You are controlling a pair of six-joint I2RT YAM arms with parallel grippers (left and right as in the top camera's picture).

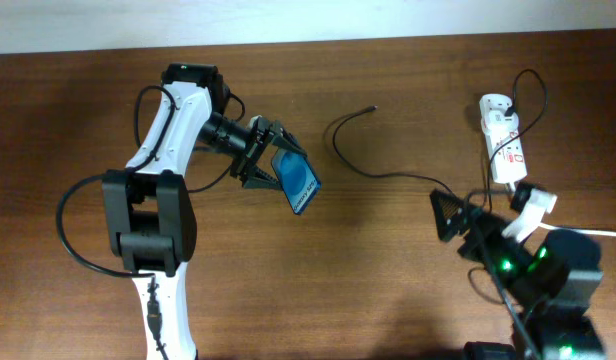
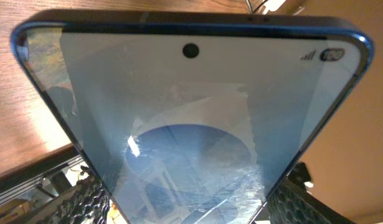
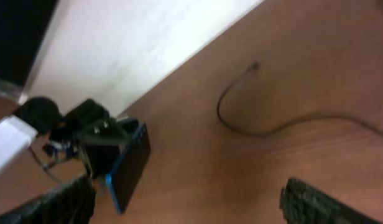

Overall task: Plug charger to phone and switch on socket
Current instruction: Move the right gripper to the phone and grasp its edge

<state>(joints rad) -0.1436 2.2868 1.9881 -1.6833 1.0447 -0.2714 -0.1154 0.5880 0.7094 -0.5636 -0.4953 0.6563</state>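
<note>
The left gripper [image 1: 271, 166] is clamping the phone [image 1: 299, 183] aloft, presenting its port toward the charger [image 1: 350, 116] tip lying rightward, while the right gripper [image 1: 458, 222] is moving wide open beyond.

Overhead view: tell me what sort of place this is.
Probably a lab or office test bench, not a home: a bare wooden table against a plain white wall, with only a phone, a charger cable and a power strip laid out.
</note>
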